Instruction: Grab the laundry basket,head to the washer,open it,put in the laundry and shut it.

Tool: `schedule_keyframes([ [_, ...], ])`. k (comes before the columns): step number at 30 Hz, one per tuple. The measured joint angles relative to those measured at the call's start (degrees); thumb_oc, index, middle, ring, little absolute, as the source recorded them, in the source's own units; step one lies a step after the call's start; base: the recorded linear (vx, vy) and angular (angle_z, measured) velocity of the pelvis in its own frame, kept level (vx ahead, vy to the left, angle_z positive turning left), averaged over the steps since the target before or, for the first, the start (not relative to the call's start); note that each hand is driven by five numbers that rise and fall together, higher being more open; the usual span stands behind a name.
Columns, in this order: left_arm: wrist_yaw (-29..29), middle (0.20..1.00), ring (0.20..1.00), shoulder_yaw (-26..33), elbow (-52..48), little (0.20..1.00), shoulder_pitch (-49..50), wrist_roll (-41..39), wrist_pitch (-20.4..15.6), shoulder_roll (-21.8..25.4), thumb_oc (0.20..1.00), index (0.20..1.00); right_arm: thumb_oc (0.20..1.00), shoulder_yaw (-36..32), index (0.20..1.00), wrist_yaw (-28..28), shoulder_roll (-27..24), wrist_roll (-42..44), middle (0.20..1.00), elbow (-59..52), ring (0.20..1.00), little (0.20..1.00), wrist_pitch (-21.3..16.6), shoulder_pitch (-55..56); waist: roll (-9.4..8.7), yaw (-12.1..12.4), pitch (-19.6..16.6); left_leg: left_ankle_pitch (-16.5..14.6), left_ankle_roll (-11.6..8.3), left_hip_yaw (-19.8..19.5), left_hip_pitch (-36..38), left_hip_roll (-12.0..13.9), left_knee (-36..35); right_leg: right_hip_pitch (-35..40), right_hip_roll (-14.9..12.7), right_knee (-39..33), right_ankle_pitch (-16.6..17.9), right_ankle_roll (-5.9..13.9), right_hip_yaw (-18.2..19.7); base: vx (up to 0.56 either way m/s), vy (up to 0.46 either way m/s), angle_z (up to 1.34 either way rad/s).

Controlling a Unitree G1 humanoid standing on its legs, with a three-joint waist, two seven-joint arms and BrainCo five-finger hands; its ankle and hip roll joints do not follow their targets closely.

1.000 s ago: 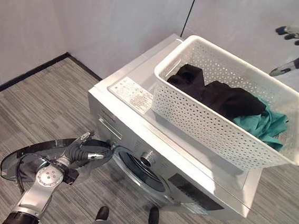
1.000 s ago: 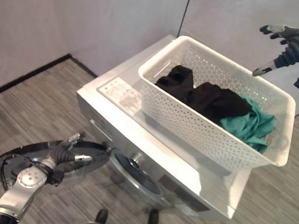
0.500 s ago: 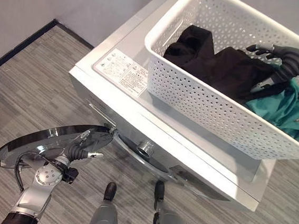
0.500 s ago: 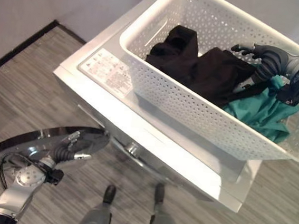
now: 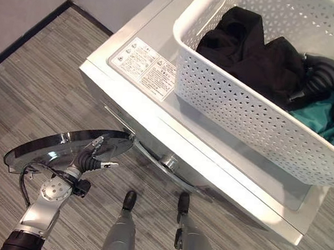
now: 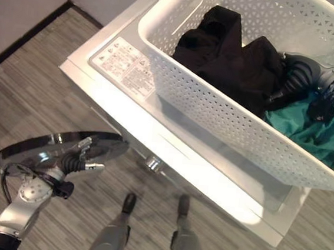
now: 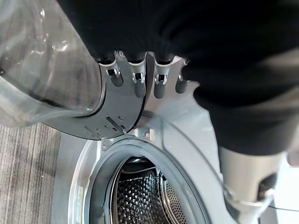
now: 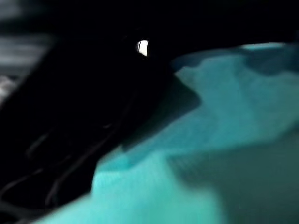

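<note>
Loading is your step: door [image 5: 64, 150] held wide by the straight-fingered left hand [image 5: 89, 160], right hand [image 5: 322, 78] buried in basket [image 5: 244, 118] laundry [image 5: 262, 60], upper right, grip unclear; lift clothes next.

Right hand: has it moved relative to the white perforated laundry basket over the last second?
Yes. The right hand has come down from above the far rim of the white perforated laundry basket into the black garment inside; its fingers are buried.

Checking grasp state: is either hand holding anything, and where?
Left hand rests open against the washer door. Right hand is buried in the basket's black clothes; hold can't be told.
</note>
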Motion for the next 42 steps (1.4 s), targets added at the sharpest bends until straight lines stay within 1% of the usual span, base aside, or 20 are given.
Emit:
schedule_keyframes([
  [3,0.2,1.000,1.000,0.0,0.0,1.000,0.2,0.1,-0.1,-0.1,1.000,1.000,1.000,0.1,1.000,0.6,-0.2,-1.1,1.000,-1.1,1.000,1.000,0.1,0.3,0.00,-0.1,0.0,0.1,-0.21,-0.6,-0.6,0.2,0.2,-0.1,0.2,0.0,-0.1,-0.08,-1.0,0.01,-0.038,0.11],
  [4,0.3,1.000,1.000,0.0,0.0,1.000,0.5,0.1,-0.1,-0.1,1.000,1.000,0.423,0.1,0.423,1.0,-0.2,-1.1,0.423,-1.3,0.423,0.423,0.1,0.4,0.00,0.1,0.0,0.1,-0.24,-0.6,-0.7,0.3,0.2,-0.1,0.2,0.0,-0.1,-0.17,-1.1,0.02,-0.045,0.04],
  [5,0.3,1.000,1.000,0.0,0.0,1.000,0.8,0.2,-0.1,-0.1,1.000,1.000,0.200,-0.1,0.200,1.3,-0.2,-1.1,0.200,-1.3,0.200,0.200,0.1,0.4,0.00,0.2,0.0,0.1,-0.25,-0.6,-0.7,0.3,0.2,-0.1,0.3,0.0,-0.1,-0.19,-1.1,0.02,-0.035,0.00],
  [6,0.3,1.000,1.000,0.0,0.0,1.000,0.8,0.2,-0.1,-0.1,1.000,1.000,0.200,-0.1,0.200,1.4,-0.2,-1.1,0.200,-1.3,0.200,0.200,0.1,0.4,0.00,0.2,0.0,0.1,-0.26,-0.6,-0.7,0.3,0.2,-0.1,0.3,0.0,-0.1,-0.20,-1.1,0.03,-0.046,0.02],
  [10,0.4,1.000,1.000,0.5,0.0,1.000,1.6,0.5,-0.1,-0.6,1.000,1.000,0.200,-4.4,0.200,1.4,-2.4,-1.3,0.200,-4.3,0.200,0.200,-0.4,3.2,-0.02,0.2,0.0,0.4,-0.64,-1.7,-2.1,0.5,0.4,-1.0,0.6,0.0,0.0,-0.46,-1.9,0.01,-0.031,0.08],
  [16,1.4,1.000,1.000,0.7,0.0,1.000,0.5,0.6,0.0,-0.7,1.000,1.000,0.200,-10.4,0.200,1.0,-1.4,-3.4,0.200,-4.3,0.200,0.200,-1.0,7.6,-0.06,1.0,0.0,0.4,-0.66,-2.0,-2.4,0.6,0.7,-1.0,0.7,0.0,0.1,-0.56,-2.3,0.01,-0.011,0.04],
  [17,1.5,1.000,1.000,0.7,0.0,1.000,0.1,0.6,0.0,-0.7,1.000,1.000,0.200,-12.6,0.200,1.0,-1.2,-3.4,0.200,-4.7,0.200,0.200,-1.0,9.4,-0.19,1.1,-0.1,0.4,-0.66,-2.1,-2.4,0.5,0.7,-1.0,0.7,0.0,0.1,-0.56,-2.3,0.00,0.000,0.00],
  [18,1.6,1.000,1.000,0.7,0.0,1.000,0.1,0.6,0.0,-0.7,1.000,1.000,0.200,-12.8,0.200,0.9,-1.2,-3.4,0.200,-4.8,0.200,0.200,-0.9,9.8,-0.22,1.2,-0.1,0.4,-0.66,-2.1,-2.4,0.5,0.7,-1.0,0.7,0.0,0.1,-0.56,-2.2,0.00,0.000,0.00],
  [19,1.7,1.000,1.000,0.7,0.0,1.000,0.0,0.6,0.0,-0.7,1.000,1.000,0.200,-13.0,0.200,0.5,-1.2,-3.4,0.200,-4.8,0.200,0.200,-0.9,10.1,-0.26,1.2,-0.2,0.4,-0.66,-2.1,-2.4,0.5,0.8,-1.0,0.7,0.0,0.1,-0.56,-2.2,0.00,0.000,0.00],
  [21,2.0,1.000,1.000,0.8,0.0,1.000,-0.7,0.6,0.0,-0.7,1.000,1.000,0.200,-15.9,0.200,-0.8,-0.6,-4.0,0.200,-5.3,0.200,0.200,-0.3,11.0,-0.36,1.2,-0.2,0.4,-0.66,-2.1,-2.4,0.5,0.8,-0.9,0.8,0.0,0.1,-0.62,-2.1,0.00,0.000,0.00],
  [24,2.0,1.000,1.000,0.8,0.0,1.000,-1.5,0.5,0.0,-0.7,1.000,1.000,0.200,-17.0,0.200,-3.2,-0.1,-4.5,0.200,-5.7,0.200,0.200,0.0,10.4,-0.38,1.2,-0.2,0.4,-0.66,-2.1,-2.3,0.5,0.9,-0.9,0.8,0.0,0.2,-0.71,-2.1,0.00,0.000,0.00],
  [25,2.0,1.000,1.000,0.8,0.1,1.000,-1.7,0.5,0.0,-0.7,1.000,1.000,0.200,-17.0,0.200,-4.2,0.2,-4.5,0.200,-5.6,0.200,0.200,0.1,9.6,-0.38,1.1,-0.2,0.4,-0.66,-2.0,-2.3,0.5,1.0,-0.9,0.8,0.0,0.3,-0.72,-2.1,0.03,-0.018,-0.05],
  [26,2.1,1.000,1.000,0.8,0.1,1.000,-2.3,0.5,0.0,-0.7,1.000,1.000,0.200,-17.0,0.200,-7.2,0.3,-4.5,0.200,-5.6,0.200,0.200,0.0,5.7,-0.39,1.0,-0.2,0.4,-0.66,-2.0,-2.1,0.6,1.0,-0.8,0.9,0.0,0.4,-0.77,-1.7,0.04,-0.014,-0.04],
  [28,2.1,1.000,1.000,0.8,0.2,1.000,-2.7,0.4,-0.1,-0.7,1.000,1.000,0.200,-17.1,0.200,-8.8,0.4,-4.5,0.200,-5.3,0.200,0.200,-0.2,3.8,-0.52,0.9,-0.3,0.4,-0.66,-1.9,-1.7,0.6,1.0,-0.4,1.0,0.0,0.4,-0.77,-1.5,0.03,-0.018,-0.04],
  [30,2.4,1.000,1.000,1.0,0.5,1.000,-2.5,0.4,-0.1,-0.5,1.000,1.000,0.200,-17.0,0.200,-12.3,0.4,-4.6,0.200,-4.1,0.200,0.200,-0.4,-0.9,-0.88,1.0,-0.6,0.4,-0.66,-1.8,-1.1,0.6,1.0,0.2,1.0,0.0,0.4,-0.78,-1.3,0.03,-0.016,-0.03],
  [33,2.5,1.000,1.000,2.2,0.9,1.000,-1.9,0.4,-0.1,-0.5,1.000,1.000,0.200,-16.6,0.200,-15.5,0.2,-5.4,0.200,-3.2,0.200,0.200,-1.3,-4.7,-2.03,0.9,-1.4,0.4,-0.66,-1.7,-0.8,0.7,0.9,0.2,1.1,0.0,0.4,-0.80,-1.1,0.03,-0.010,-0.04],
  [34,2.6,1.000,1.000,2.9,1.4,1.000,-1.5,0.4,-0.1,-0.4,1.000,1.000,0.200,-16.5,0.200,-17.2,0.2,-5.9,0.200,-3.1,0.200,0.200,-1.8,-6.6,-2.74,0.9,-1.9,0.4,-0.66,-1.4,-0.5,0.6,0.8,0.4,1.0,0.0,0.4,-0.81,-0.9,0.06,-0.008,-0.04],
  [38,3.8,1.000,1.000,2.9,2.4,1.000,-1.2,0.4,-0.2,0.1,1.000,1.000,0.200,-14.9,0.200,-22.2,0.1,-9.2,0.200,-1.3,0.200,0.200,-2.6,-12.0,-3.80,0.9,-3.3,0.3,-0.53,-1.5,0.0,0.7,0.7,0.9,1.0,0.0,0.3,-0.77,-0.9,0.04,-0.001,0.00],
  [39,4.3,1.000,1.000,2.9,2.5,1.000,-0.7,0.4,-0.2,0.9,1.000,1.000,0.200,-11.7,0.200,-24.8,0.1,-10.6,0.200,1.2,0.200,0.200,-2.7,-16.8,-4.62,1.0,-4.5,0.3,-0.51,-1.4,0.2,0.7,0.7,1.0,0.9,0.0,0.3,-0.76,-0.9,0.06,-0.004,0.00],
  [42,4.6,1.000,1.000,2.9,2.5,1.000,-0.1,0.4,-0.3,1.5,1.000,1.000,0.200,-7.6,0.200,-28.9,0.2,-12.7,0.200,5.6,0.200,0.200,-2.5,-23.5,-5.41,1.4,-6.3,0.2,-0.51,-1.4,0.7,0.6,0.6,1.6,0.8,0.0,0.2,-0.69,-0.9,0.04,-0.006,0.01],
])
